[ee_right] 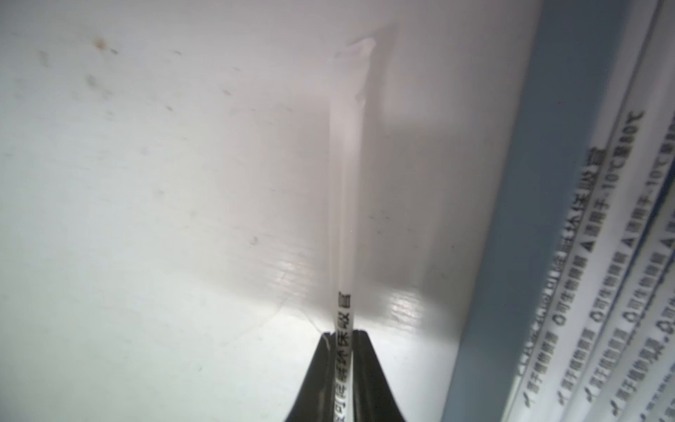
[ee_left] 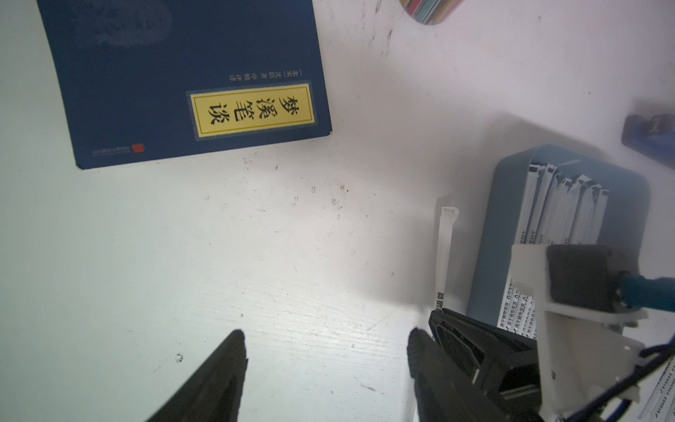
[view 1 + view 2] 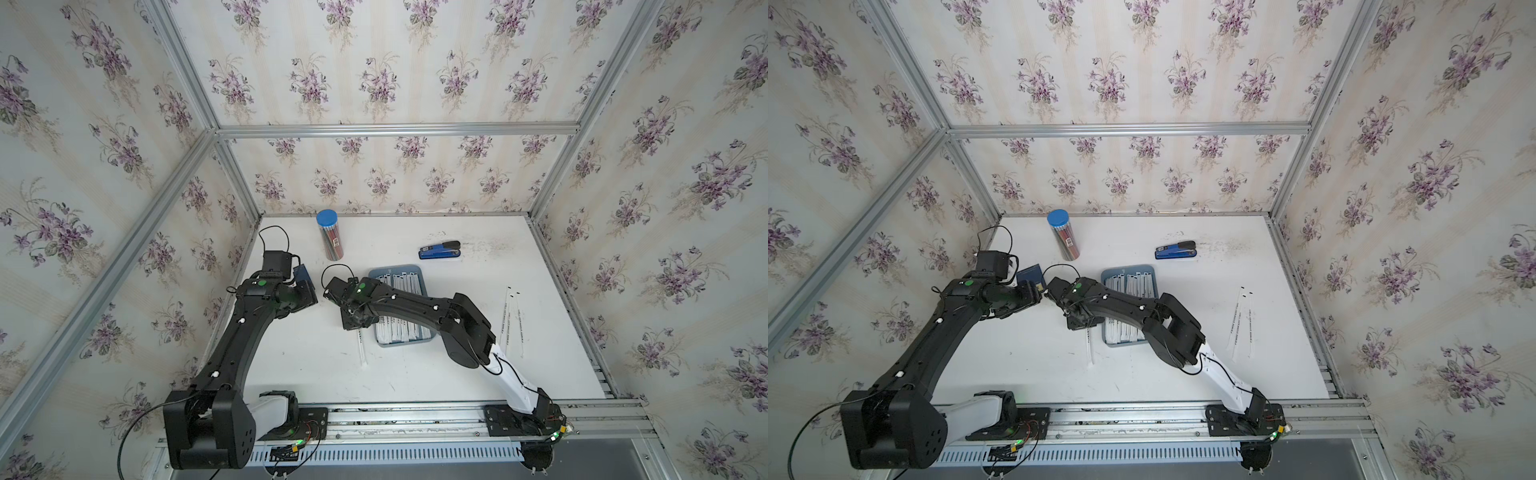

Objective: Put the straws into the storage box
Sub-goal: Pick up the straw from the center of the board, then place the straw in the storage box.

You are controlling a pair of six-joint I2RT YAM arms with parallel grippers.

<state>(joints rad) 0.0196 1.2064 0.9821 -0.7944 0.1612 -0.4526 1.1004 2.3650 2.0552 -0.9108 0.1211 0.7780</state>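
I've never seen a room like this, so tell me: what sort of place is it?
Likely a robot test booth, not a real room: an aluminium frame lined with floral wallpaper, two robot arms bolted to a rail, and a white tabletop holding straws and a stapler.

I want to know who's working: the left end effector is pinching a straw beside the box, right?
No, the right end effector is pinching the straw beside the box; the right wrist view shows it.
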